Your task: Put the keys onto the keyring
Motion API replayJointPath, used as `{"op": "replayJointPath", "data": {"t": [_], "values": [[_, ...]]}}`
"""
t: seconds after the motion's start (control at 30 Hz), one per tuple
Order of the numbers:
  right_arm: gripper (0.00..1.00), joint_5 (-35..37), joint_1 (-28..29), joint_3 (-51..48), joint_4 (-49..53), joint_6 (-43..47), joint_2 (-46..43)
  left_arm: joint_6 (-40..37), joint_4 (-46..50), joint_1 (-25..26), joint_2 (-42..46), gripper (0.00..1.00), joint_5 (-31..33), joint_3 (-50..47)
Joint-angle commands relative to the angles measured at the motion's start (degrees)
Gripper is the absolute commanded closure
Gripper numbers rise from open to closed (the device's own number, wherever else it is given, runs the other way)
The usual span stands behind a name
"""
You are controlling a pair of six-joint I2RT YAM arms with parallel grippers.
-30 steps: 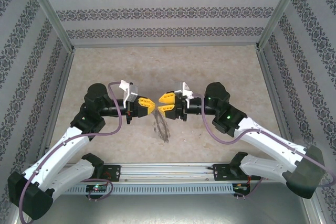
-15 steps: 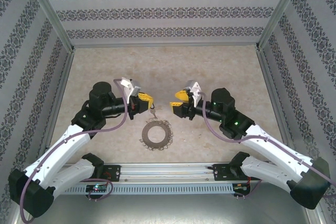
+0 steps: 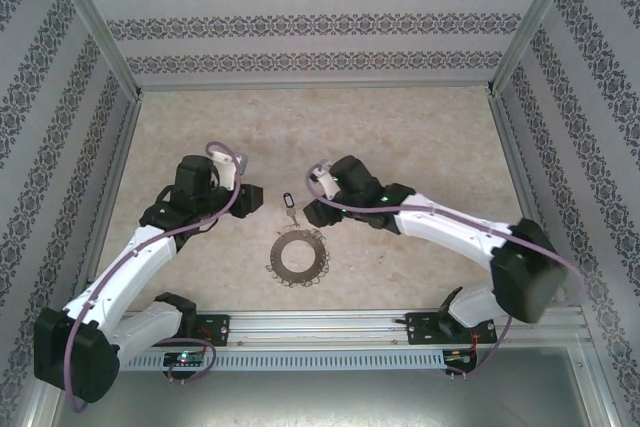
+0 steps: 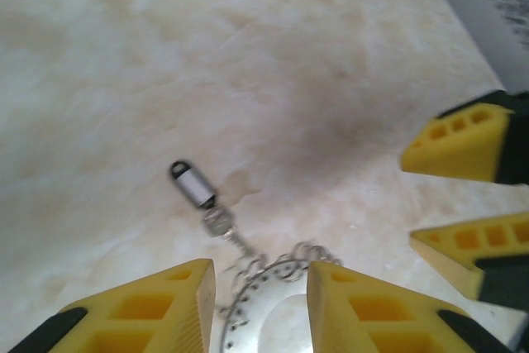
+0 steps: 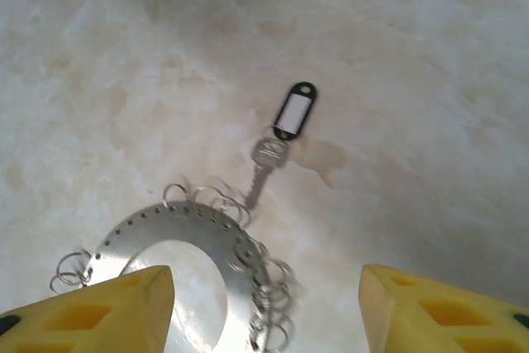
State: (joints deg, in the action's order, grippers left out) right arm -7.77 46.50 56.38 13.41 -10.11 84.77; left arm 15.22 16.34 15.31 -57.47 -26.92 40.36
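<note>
Grey metal keyring (image 3: 278, 258) is lying flat on the beige marbled tabletop (image 3: 420, 137), near the front edge & roughly centred betw. the two arms. Its outer edge is carrying a fringe of small silvery loops (image 5: 273, 299). Key (image 5: 264, 161) is lying just beyond the ring's far side, w/ a dark oval tag (image 5: 295, 111) w/ a pale insert sitting at its far end. Key tip is pointing back at the ring & reaching the fringe loops; whether it's actually hooked thru one, can't tell. Key & tag are resting on the tabletop, w/ nothing gripping them.

Left fingers (image 4: 140, 316) are standing apart & clamping nothing. In the left wrist view the ring's edge is showing in the gap betw. them, w/ key & tag lying ahead on the tabletop. Right fingers (image 5: 438, 312) are standing wide apart, also clamping nothing. In the right wrist view the ring is showing betw. them, nearer the left-hand one, w/ key & tag lying ahead. In the left wrist view the right arm's yellow fingers are showing at the right edge, spread from each other & clear of the ring.

In the top view both arms are bending in toward the centre: left wrist is sitting left of the key, right wrist just right of it, neither one touching it.
</note>
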Motion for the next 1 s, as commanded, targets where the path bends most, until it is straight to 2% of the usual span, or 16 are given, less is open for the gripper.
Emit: {"op": "replayJointPath", "data": {"t": [0.0,0.13,0.27,0.47,0.77,0.97], "values": [[0.40,-0.1,2.9,7.1,3.0,2.2,6.2,7.3,0.7,-4.8,1.7,0.63,-0.6,-3.0],[0.45,-0.9,5.7,14.3,7.0,2.4,14.3,11.2,-3.3,-9.4,1.8,0.61,-3.7,-5.9],[0.49,0.3,9.1,19.8,11.0,2.3,19.9,11.6,-3.5,-11.8,1.5,0.61,-4.1,-6.2],[0.53,2.6,11.3,25.3,17.5,2.0,25.6,11.8,-3.7,-15.7,3.9,0.60,-3.5,-7.3],[0.61,6.3,12.0,32.7,26.4,2.7,32.1,9.0,-0.4,-17.3,6.9,0.60,0.8,-6.5],[0.64,6.4,12.5,34.0,27.4,2.9,33.9,8.2,0.0,-17.2,7.2,0.60,1.3,-6.1]]}}
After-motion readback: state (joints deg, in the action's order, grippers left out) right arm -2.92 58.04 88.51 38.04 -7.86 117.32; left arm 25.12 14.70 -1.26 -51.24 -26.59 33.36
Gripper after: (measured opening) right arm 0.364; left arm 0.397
